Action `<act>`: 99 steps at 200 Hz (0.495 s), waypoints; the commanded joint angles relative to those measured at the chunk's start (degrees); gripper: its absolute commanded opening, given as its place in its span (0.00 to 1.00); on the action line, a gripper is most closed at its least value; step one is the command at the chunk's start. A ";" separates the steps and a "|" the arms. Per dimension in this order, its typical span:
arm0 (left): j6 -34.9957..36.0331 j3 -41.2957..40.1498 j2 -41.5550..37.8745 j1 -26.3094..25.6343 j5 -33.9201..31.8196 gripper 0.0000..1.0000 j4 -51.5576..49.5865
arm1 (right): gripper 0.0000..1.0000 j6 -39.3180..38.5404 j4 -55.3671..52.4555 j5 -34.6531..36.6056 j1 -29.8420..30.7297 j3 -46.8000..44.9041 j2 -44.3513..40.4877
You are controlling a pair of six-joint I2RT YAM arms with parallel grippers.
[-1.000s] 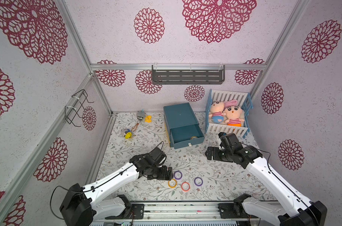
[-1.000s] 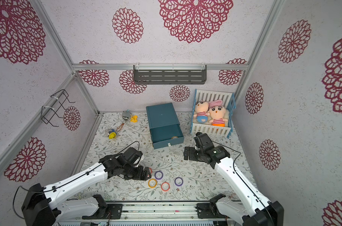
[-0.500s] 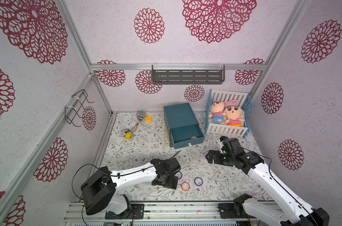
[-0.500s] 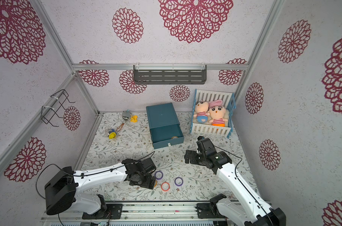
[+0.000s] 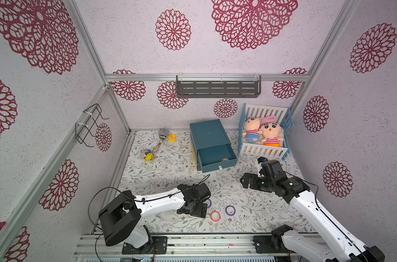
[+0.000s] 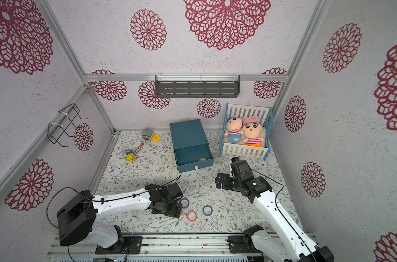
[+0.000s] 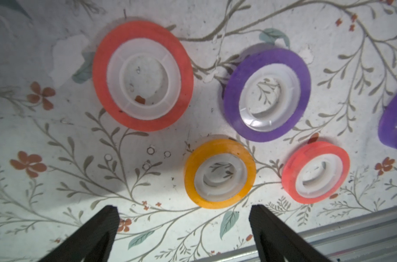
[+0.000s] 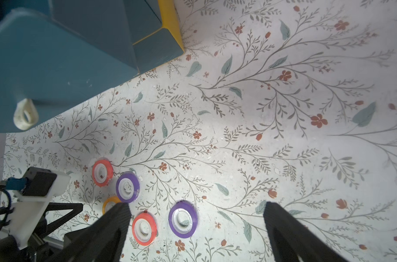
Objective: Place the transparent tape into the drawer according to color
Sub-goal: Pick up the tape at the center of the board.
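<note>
Currently left fingers [image 7: 102, 226] splayed, empty, over yellow tape ring [image 7: 219, 173], on table [image 5: 161, 167] well before drawer [image 5: 218, 164]. Right fingers [image 8: 115, 217] splayed, empty. Risk: bumping close-packed red ring [image 7: 315, 172], purple ring [image 7: 267, 94] on closing.

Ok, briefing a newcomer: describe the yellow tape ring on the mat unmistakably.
From the blue drawer cabinet, come forward to the cluster by the front rail. The yellow ring lies before the open left pincer; its neighbours are red or purple.

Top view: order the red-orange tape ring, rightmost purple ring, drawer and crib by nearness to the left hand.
1. Red-orange ring, just right of the left hand.
2. Purple ring, farther right.
3. Drawer, behind, centre.
4. Crib, back right.
</note>
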 commanded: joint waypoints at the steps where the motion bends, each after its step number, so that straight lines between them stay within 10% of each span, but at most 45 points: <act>1: 0.25 -1.18 0.01 1.11 -0.30 1.00 0.36 | 0.99 0.87 0.71 -0.13 -0.48 0.92 -1.02; 99: 1.21 -0.39 1.94 2.52 -1.07 0.99 0.09 | 0.99 0.42 0.77 -0.08 -1.04 1.23 -0.77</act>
